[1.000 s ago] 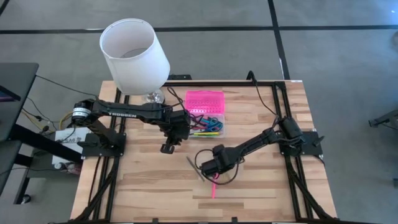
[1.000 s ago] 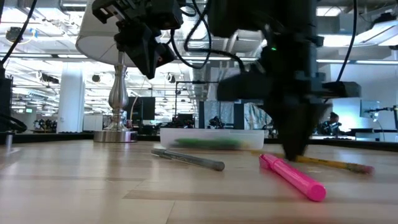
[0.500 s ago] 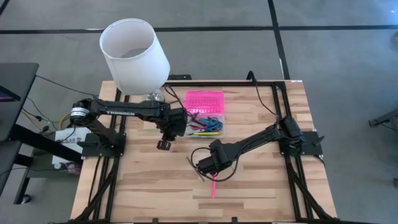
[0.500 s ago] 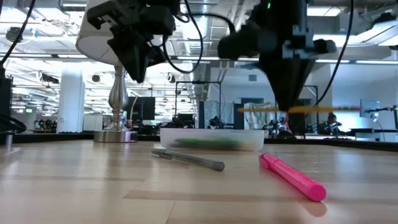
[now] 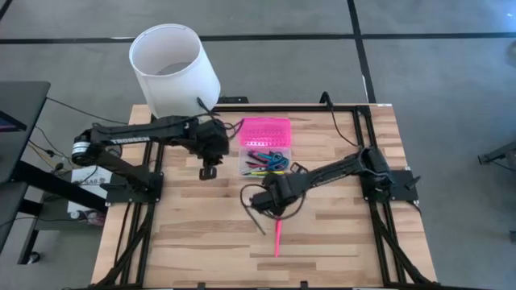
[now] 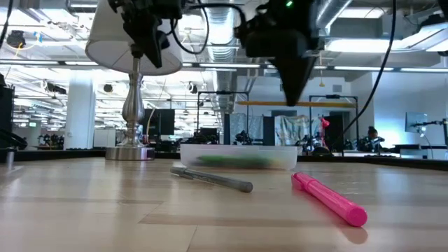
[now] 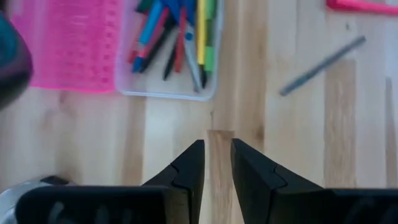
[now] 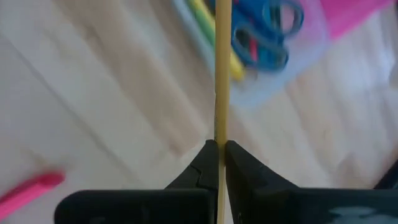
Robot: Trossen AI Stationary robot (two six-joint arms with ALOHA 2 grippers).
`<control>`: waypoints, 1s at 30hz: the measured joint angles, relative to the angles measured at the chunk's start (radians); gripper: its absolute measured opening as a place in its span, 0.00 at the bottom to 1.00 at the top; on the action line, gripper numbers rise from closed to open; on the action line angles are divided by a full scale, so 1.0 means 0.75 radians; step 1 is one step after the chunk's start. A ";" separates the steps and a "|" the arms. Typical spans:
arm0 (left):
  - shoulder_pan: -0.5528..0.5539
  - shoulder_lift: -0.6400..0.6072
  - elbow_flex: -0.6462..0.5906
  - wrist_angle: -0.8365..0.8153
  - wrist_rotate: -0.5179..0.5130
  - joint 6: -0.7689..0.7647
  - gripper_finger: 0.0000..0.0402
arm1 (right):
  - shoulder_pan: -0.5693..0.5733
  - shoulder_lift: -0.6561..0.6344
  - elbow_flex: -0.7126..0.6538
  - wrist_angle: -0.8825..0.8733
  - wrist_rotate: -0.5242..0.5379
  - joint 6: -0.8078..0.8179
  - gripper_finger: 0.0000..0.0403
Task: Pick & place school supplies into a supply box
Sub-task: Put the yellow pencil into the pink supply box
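My right gripper (image 5: 270, 197) hangs over the table's middle, shut on a yellow pencil (image 6: 329, 103) that is held level in the air. The supply box's clear base (image 5: 266, 161) holds pens, markers and blue-handled scissors (image 8: 267, 37), and its pink lid (image 5: 264, 129) lies open on the far side. A pink marker (image 5: 277, 238) and a grey pen (image 5: 251, 217) lie flat on the wood. My left gripper (image 5: 208, 171) hovers left of the box, open, with nothing between its fingers (image 7: 186, 174). My right gripper pinches the pencil's shaft (image 8: 221, 134) between its two fingers, about midway along its length. The fingers come from above, slanting down, and lie across the pencil. The pencil is lifted clear of the table and stays level.
A lamp with a white shade (image 5: 173, 71) stands at the far left on a metal base (image 6: 133, 150). Black frame rails (image 5: 363, 137) run along the table's sides. Bare wood lies near the front edge.
My right gripper has risen and gone toward the supply box, rolling its wrist. The pencil has come up off the table and now hangs level. My left gripper has risen and drawn back toward the table's far left, away from the box.
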 joint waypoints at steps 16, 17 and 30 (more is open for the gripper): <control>-0.090 -0.102 0.001 -0.020 -0.162 -0.270 0.18 | -0.369 0.001 -0.063 0.463 -0.072 -0.738 0.00; -0.099 -0.102 0.001 -0.022 -0.178 -0.284 0.18 | -0.386 0.001 -0.077 0.483 -0.095 -0.757 0.00; -0.146 -0.101 0.001 -0.027 -0.247 -0.323 0.18 | -0.476 0.002 -0.201 0.638 -0.202 -0.909 0.02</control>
